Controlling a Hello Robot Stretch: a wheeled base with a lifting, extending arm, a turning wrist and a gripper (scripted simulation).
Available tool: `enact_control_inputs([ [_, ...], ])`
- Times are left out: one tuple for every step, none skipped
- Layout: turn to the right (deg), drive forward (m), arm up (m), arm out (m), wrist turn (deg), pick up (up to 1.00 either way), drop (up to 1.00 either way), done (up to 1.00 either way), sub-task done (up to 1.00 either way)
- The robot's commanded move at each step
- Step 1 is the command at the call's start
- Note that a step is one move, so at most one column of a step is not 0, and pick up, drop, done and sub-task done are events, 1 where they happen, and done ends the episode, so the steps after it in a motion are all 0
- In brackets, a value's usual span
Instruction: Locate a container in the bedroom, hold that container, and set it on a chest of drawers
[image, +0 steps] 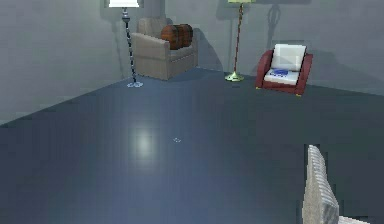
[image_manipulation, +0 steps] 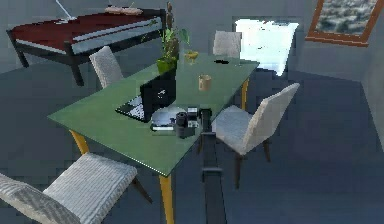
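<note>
Gripper (image_manipulation: 183, 124) sat at the end of the arm (image_manipulation: 212, 178), seen against the green table (image_manipulation: 105, 122) in the arm side view. We couldn't tell the state of its fingers. White papers (image_manipulation: 165, 123) lay on the tabletop right at it, so we couldn't tell whether it held anything either.

Arm side view, left to right:
- pale woven chair (image_manipulation: 60, 192) at the near left corner of the table
- bed (image_manipulation: 85, 28) with a dark red cover, far left
- second pale chair (image_manipulation: 105, 66) on the table's far left side
- black laptop (image_manipulation: 157, 97), lid up, just left of the gripper
- potted plant (image_manipulation: 171, 42) at the table's far end
- tan cup (image_manipulation: 204, 82) standing on the table beyond the gripper, apart from it; this was what we took as the container candidate, though we couldn't confirm it
- third chair (image_manipulation: 227, 42) at the far end
- bright white piece of furniture behind it
- fourth chair (image_manipulation: 256, 116) on the right side
- framed picture (image_manipulation: 346, 20) on the far right wall

Forward view, left to right:
- floor lamp (image: 126, 40) against the far wall
- beige armchair (image: 160, 55) with a brown thing (image: 177, 36) on it
- brown-stemmed lamp (image: 236, 45)
- red armchair (image: 285, 72) with a white cushion
- pale chair back (image: 322, 190) at the near right edge
- dark blue floor (image: 150, 140) in between
</note>
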Motion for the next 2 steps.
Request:
enact_control_inputs([
  [0.0,0.00,0.26,0.00,0.0,0.00,0.00,0.00,0.00],
  [0.0,0.00,0.00,0.00,-45.0,0.00,0.00,0.00,0.00],
])
